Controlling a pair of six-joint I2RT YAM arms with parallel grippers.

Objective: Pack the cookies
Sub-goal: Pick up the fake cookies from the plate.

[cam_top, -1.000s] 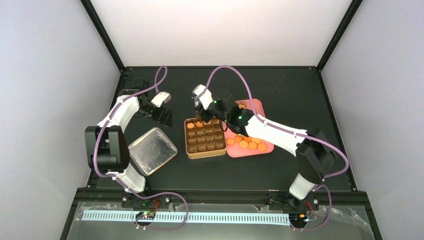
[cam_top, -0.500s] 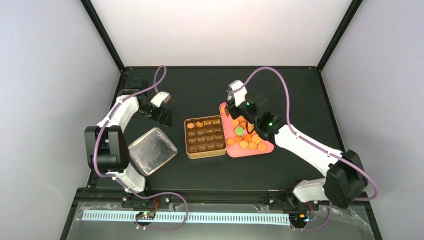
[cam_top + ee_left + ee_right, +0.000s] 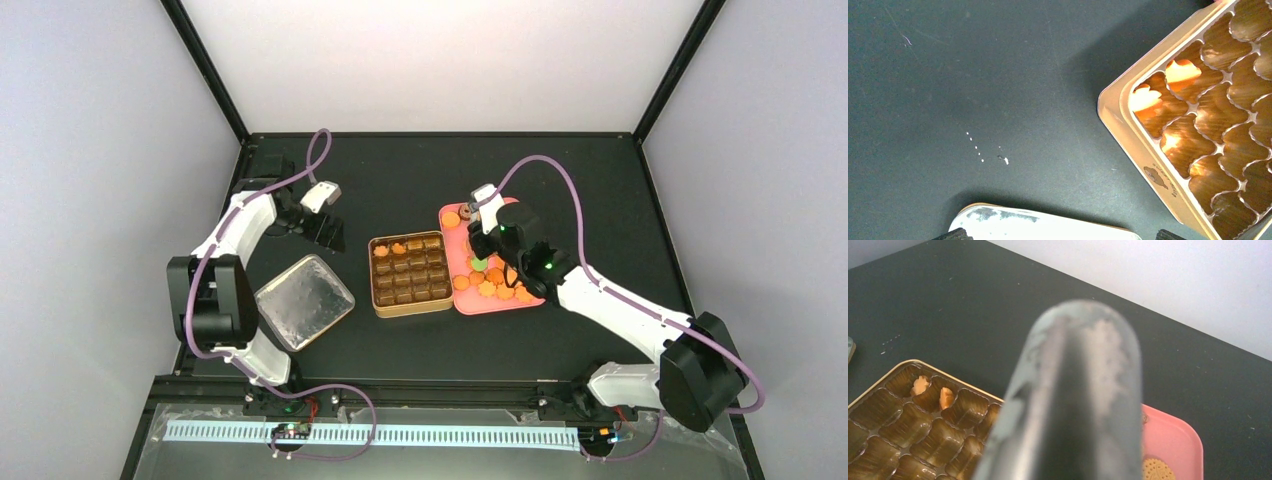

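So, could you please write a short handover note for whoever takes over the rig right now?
Left gripper: open, empty, parked left of the tin.
Right gripper: shut on the metal tongs, over the pink tray.
Done: two cookies sit in the tin's far row; the rest lie on the tray.
Left to do: move those into the empty compartments; the lid lies beside the tin.

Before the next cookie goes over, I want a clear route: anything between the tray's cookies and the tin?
Nothing visible does: the cookies lie on a tray right beside the open tin, its lid on the other side.
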